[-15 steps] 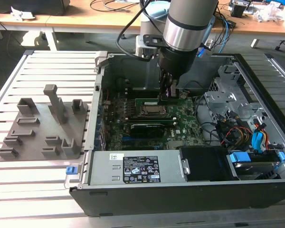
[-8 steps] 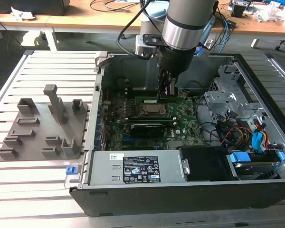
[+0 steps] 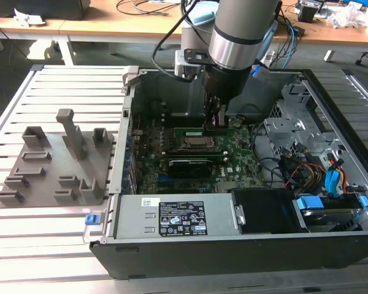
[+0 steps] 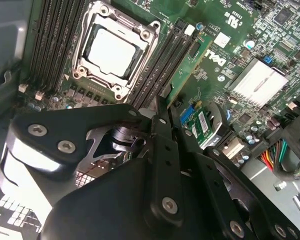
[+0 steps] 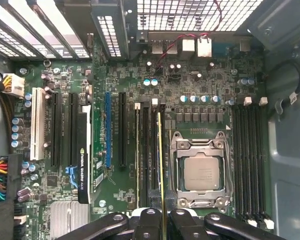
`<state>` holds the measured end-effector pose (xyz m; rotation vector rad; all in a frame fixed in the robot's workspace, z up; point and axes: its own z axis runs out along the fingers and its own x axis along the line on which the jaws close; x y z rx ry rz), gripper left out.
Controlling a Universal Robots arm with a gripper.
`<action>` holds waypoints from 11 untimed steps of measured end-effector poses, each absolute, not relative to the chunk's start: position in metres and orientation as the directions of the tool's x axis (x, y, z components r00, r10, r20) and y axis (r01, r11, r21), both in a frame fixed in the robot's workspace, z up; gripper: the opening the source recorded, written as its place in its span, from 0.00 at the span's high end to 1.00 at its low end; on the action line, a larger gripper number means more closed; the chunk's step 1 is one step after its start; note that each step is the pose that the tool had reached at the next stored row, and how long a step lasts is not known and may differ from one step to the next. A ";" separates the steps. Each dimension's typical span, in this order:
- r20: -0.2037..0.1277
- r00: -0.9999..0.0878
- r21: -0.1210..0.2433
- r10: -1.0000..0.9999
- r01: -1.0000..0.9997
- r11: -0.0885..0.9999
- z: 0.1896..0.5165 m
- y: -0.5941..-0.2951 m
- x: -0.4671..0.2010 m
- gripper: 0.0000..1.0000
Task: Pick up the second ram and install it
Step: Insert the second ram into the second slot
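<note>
Already lifted: second ram (image 5: 159, 165) pinched edge-on between closed fingers (image 5: 149, 221), lowered over slots beside processor socket (image 5: 201, 170) inside computer case (image 3: 190, 215); full seating not yet evident.

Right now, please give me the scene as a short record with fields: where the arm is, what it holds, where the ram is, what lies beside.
arm position: gripper lowered inside the open computer case
held item: second ram, edge-on between the jaws
ram position: standing over the memory slots beside the processor socket; seating depth cannot be told
board: motherboard lying in the case
beside case: grey fixture plate at the exterior view's left
</note>
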<state>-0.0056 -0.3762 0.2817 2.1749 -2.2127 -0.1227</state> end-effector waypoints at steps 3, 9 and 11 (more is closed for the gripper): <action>-0.029 -0.018 0.082 -0.999 -0.997 0.016 0.274 -0.376 -0.008 0.86; -0.029 -0.018 0.082 -0.999 -0.997 0.016 0.262 -0.376 -0.011 0.86; -0.029 -0.018 0.082 -0.999 -0.997 0.016 0.259 -0.376 -0.011 0.86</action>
